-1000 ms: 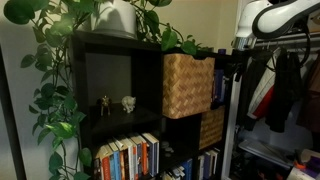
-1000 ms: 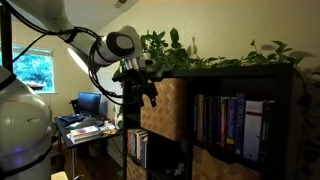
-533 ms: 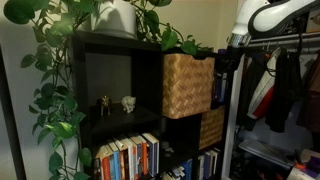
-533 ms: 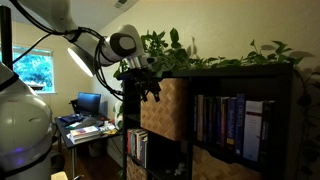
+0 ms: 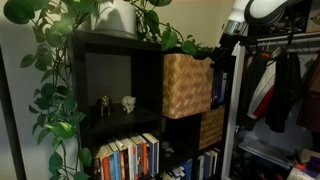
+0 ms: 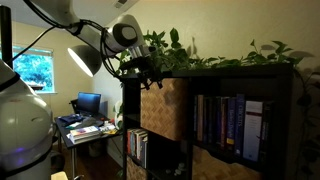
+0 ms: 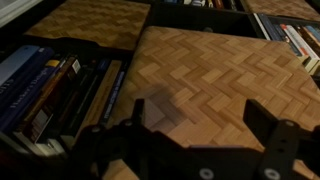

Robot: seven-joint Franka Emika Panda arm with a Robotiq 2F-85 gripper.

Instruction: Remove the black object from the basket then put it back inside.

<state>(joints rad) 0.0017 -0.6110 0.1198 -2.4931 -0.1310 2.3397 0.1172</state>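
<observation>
Wicker basket [image 5: 186, 85] shows its top front edge near wide-spread jaws.

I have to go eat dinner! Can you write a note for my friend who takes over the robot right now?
Gripper: open, holding nothing, up by the top front corner of the light basket. I cannot tell if it touches.
Light basket: in the upper cubby of the black shelf, next to the books.
Black object: not visible in any view, probably inside the basket.
Done: nothing yet, as far as the views show.
Left: take the black object out, then put it back in.
</observation>
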